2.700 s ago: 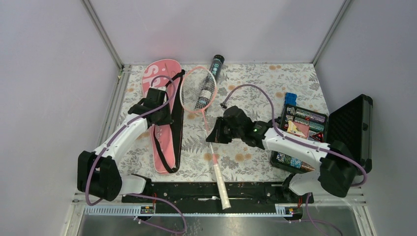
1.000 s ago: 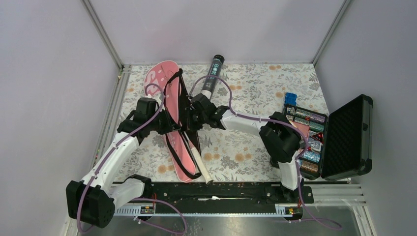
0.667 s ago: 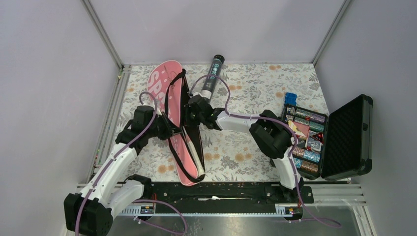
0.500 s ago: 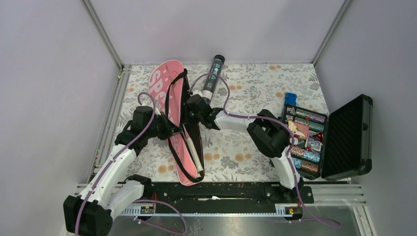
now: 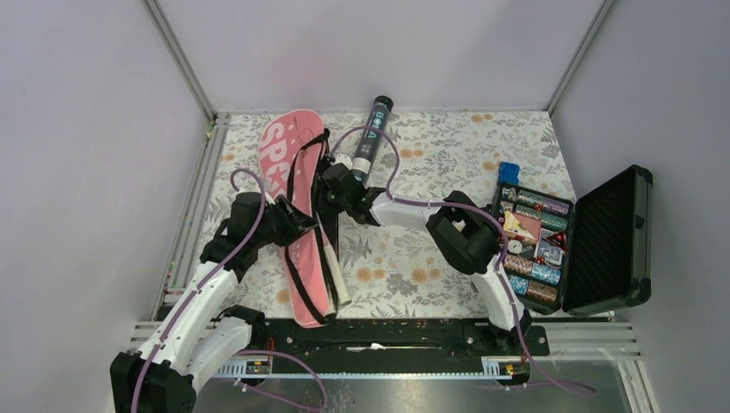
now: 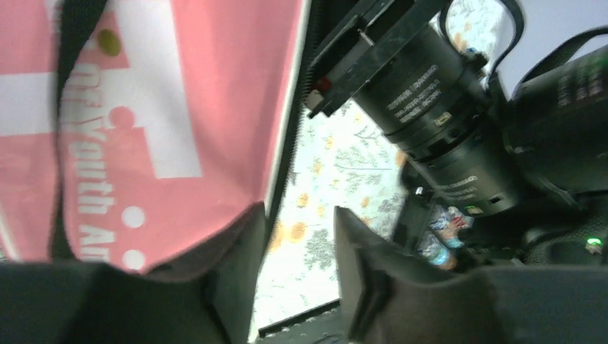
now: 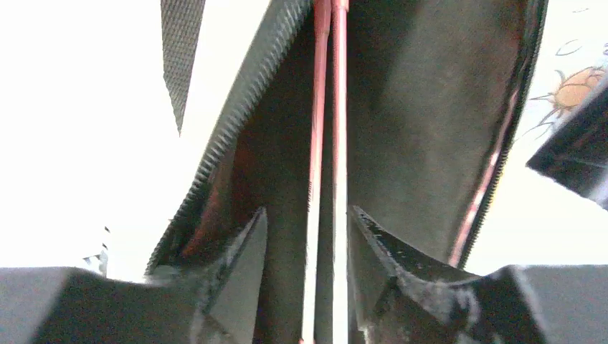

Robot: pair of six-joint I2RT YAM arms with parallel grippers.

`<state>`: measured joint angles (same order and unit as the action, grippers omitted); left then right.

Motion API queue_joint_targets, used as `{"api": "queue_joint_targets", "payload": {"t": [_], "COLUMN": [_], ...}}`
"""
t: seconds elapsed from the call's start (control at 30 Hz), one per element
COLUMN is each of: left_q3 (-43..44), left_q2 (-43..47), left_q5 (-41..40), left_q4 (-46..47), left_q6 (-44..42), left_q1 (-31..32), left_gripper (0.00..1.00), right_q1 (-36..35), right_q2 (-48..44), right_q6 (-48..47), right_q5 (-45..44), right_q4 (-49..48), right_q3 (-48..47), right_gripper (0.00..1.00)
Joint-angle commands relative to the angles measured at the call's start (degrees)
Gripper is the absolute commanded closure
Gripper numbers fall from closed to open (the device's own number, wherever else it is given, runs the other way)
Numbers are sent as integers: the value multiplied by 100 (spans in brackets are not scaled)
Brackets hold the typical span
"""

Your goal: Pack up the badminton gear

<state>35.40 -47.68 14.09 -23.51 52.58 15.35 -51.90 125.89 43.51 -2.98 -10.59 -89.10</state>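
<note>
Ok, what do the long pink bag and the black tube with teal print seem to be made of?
Long pink bag: probably matte woven fabric; it sags and folds, with a zipper-toothed edge. Black tube with teal print: rigid, smooth, probably plastic or coated card; cannot tell which.

Left hand point(image 5: 303, 220), right hand point(image 5: 326, 186) crowd bag point(image 5: 278, 153) mouth; right arm over mat point(image 5: 448, 146) between tube point(image 5: 371, 131) and case point(image 5: 615, 228).

arms point(image 5: 196, 294): white links, black joints | cables point(image 5: 395, 163): purple | LED point(image 6: 591, 242): apparently green
</note>
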Motion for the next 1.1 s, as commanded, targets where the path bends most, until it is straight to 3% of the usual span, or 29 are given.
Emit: {"api": "queue_joint_targets", "payload": {"t": [0.0,0.07,0.2,0.37,0.5,0.67,0.83,0.9,1.07], "left_q3": [474,712,1229,1267,1022,634,307,198,-18], "left_q2": [-121,-232,-527,-756,-945,-1062,-1183,-1273,-1227], "left_q5": [-623,-1123,-2342,-3265,-3245,-2589,-1811,-1591,-1544], "left_q4": [-118,-492,-1470,-1944,-1947,-1693,-1489,-1466,-1393], "left_q6": [-62,-130,-96,117,145,71,-239,-297,-373], "left_q1": [11,1,-31,-292,-752,-1572,-2182,-2336,-2502], "left_gripper": [48,36,26,15,12,10,14,14,14], "right_q1": [35,48,40,-24,-243,-784,-1167,-1182,-1228], "right_q2": [-389,-612,-1195,-1888,-2157,-2192,-1781,-1676,-1198], "right_q6": [-338,-438,-420,-293,-4,750,613,776,899], "right_q5": [8,104,278,936,1269,908,428,514,436], "right_q4": [604,1175,1566,1279,1111,464,999,703,880], "right_q3": [-495,-411,167,1160,1644,2056,1645,1716,1352], "right_gripper": [39,33,23,23,27,28,26,27,31]}}
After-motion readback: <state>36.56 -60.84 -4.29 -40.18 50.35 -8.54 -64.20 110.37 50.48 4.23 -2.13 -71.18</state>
